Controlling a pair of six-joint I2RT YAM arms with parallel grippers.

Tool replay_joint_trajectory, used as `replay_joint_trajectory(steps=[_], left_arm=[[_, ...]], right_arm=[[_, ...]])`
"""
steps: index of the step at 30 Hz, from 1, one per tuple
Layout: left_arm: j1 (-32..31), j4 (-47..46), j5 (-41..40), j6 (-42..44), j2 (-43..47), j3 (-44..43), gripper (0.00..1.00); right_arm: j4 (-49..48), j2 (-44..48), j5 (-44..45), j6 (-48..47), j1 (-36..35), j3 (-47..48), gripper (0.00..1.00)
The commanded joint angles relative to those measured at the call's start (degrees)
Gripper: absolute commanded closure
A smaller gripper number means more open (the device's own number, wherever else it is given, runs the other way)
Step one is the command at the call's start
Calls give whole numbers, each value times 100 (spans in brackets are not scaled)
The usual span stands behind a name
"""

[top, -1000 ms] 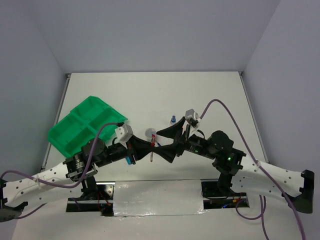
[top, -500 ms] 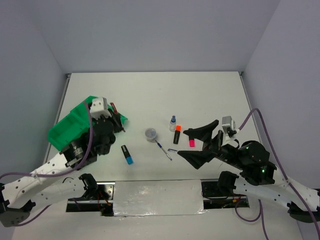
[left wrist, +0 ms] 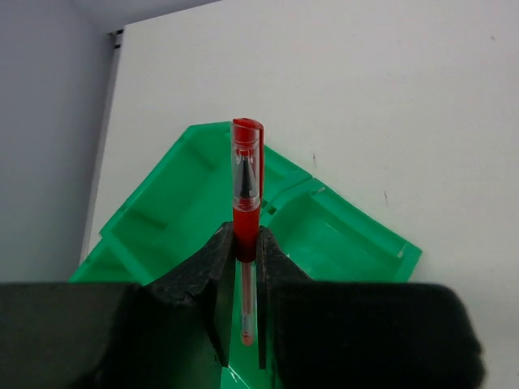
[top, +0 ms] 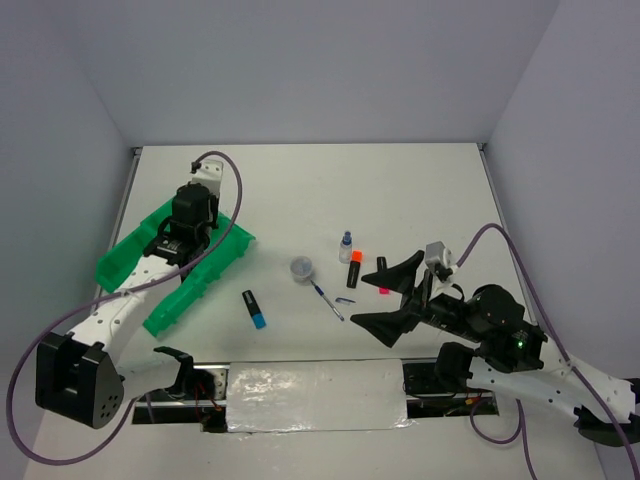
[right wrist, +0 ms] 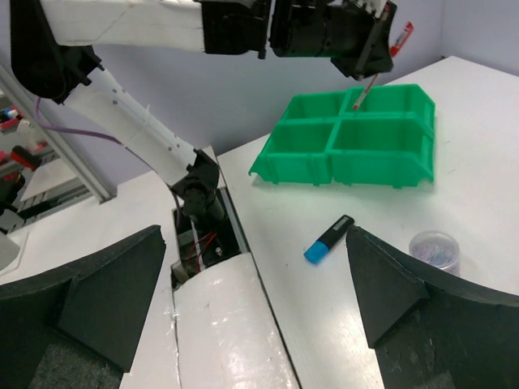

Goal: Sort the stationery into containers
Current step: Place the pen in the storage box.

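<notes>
Left hand [left wrist: 246, 251] is pinched on a red pen [left wrist: 246, 186], gripped at the lower barrel with the cap end sticking out past the fingertips. Pen is held in the air above the green tray [left wrist: 350, 235], not touching it; exact compartment below cannot be told. Tray sits at the far-left of the white surface [top: 300, 190]. Right hand [top: 362, 292] is spread wide and nothing is held in it, high over the surface on the right. Left on the surface, mid-area: blue-ended highlighter [top: 254, 309], clear tub [top: 301, 267], blue pen [top: 327, 300], blue-capped bottle [top: 346, 241], orange-ended highlighter [top: 354, 268]. Pink-ended highlighter [top: 383, 290] is partly hidden by the right hand.
</notes>
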State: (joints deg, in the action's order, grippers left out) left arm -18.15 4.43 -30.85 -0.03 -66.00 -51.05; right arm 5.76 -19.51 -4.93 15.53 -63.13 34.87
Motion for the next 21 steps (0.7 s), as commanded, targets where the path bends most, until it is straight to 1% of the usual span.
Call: replay_joint_trajectory(steps=[1,2,4,5,7,8,10,11,14,18,20,21], left_arm=[[285,-1362,1704,1013,34,384,100],[364,-1452,1984,1092,-35,446,100],[435,-1550,2170,1277,-167,517,100],[470,-1559,2397,1339,-316,508,100],[593,-1602,2417,1322,-466,517,100],[663,-1672,2574,1269,-484,639,100],[795,-1935,2471,1077,-484,806,97],[813,-1980,2461,1058,-493,946,94],[813,-1963,2278,900,-589,1087,91],[796,-1910,2058,856,-581,1307,91],[778,-1849,1829,838,-607,1378,86],[752,-1866,1663,812,-590,1404,82]], right_arm=[[74,166,-245,29,-32,-33,0],[127,271,-289,38,-32,-33,0],[206,394,-351,38,-32,-68,0],[224,526,-333,47,-32,-112,0],[233,623,-264,64,-32,-165,0],[267,658,-237,64,-41,-174,0],[320,641,-228,56,-32,-174,0],[364,606,-237,55,-32,-139,0],[365,597,-228,73,-41,-104,0],[250,571,-201,126,-32,-104,0],[224,527,-210,135,-32,-68,0],[206,466,-245,126,-32,-51,0]])
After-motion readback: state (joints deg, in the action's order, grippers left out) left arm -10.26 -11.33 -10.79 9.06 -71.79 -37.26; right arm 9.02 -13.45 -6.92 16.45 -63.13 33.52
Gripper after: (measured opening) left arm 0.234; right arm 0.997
